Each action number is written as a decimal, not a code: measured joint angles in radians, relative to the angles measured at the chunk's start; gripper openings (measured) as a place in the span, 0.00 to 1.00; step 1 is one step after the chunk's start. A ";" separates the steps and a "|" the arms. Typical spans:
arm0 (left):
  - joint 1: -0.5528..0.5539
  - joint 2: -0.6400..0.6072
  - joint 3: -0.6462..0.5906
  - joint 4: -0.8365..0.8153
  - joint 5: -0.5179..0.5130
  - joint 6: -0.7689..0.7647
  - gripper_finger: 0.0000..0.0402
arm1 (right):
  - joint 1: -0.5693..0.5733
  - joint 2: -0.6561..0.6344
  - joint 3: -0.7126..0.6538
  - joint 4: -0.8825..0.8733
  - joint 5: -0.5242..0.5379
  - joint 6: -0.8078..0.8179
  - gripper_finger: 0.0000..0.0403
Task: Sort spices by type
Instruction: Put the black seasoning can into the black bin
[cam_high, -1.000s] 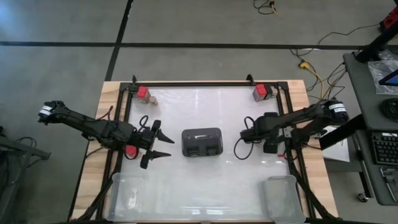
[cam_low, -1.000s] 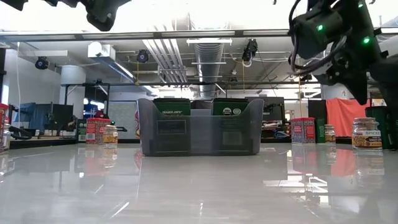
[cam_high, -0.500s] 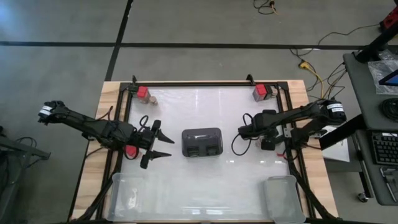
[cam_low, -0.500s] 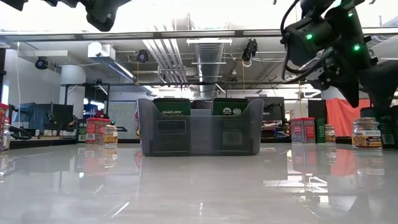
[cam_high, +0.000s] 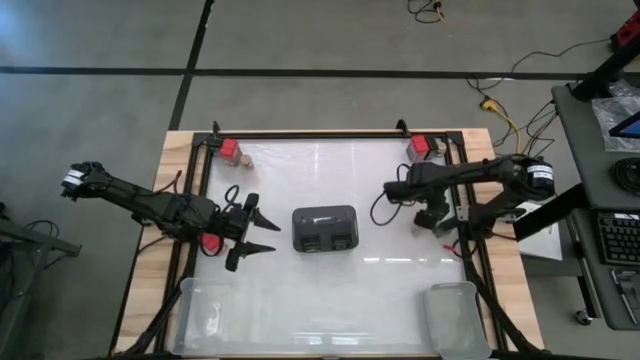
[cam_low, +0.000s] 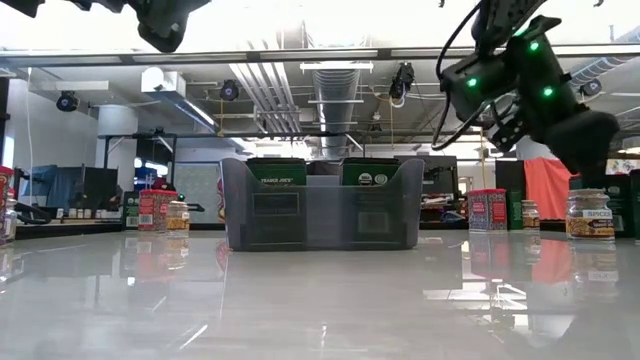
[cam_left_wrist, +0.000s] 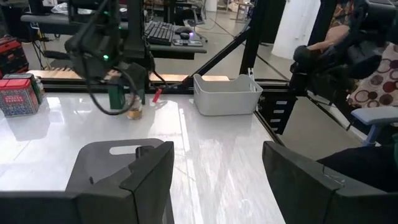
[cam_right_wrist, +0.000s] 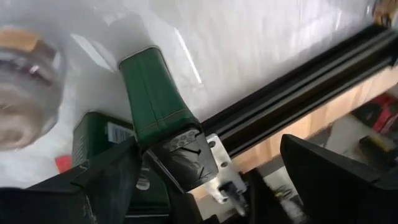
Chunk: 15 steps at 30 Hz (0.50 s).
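Right gripper (cam_high: 437, 212) hangs spread wide by the worktop's right edge over a green tin (cam_right_wrist: 155, 99): light, rigid, slick, so I'd pinch its flat sides.

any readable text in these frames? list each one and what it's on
"TRADER JOE'S": dark label on the left green tin in the slotted holder, low view; small, only just legible.
"SPICES": label of the round jar at the right, low view; faint.
Red tins: print too small to read.
Right green tin: round logo only, no legible word.
Barcode label on the green tin, right wrist view: unreadable.
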<state>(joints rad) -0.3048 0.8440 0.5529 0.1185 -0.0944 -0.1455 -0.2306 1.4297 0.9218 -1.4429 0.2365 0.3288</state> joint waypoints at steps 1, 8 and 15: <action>-0.001 0.000 0.000 -0.002 0.000 -0.001 0.57 | -0.014 0.000 0.000 0.000 -0.002 0.017 0.91; -0.007 0.000 0.000 -0.002 0.000 -0.001 0.57 | -0.072 -0.001 0.000 0.000 -0.087 -0.050 0.91; -0.017 0.000 0.000 -0.001 0.001 -0.003 0.57 | -0.071 -0.001 -0.017 0.018 -0.116 -0.260 0.91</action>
<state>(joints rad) -0.3217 0.8440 0.5529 0.1175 -0.0937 -0.1482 -0.3019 1.4292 0.9046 -1.4250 0.1202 0.0692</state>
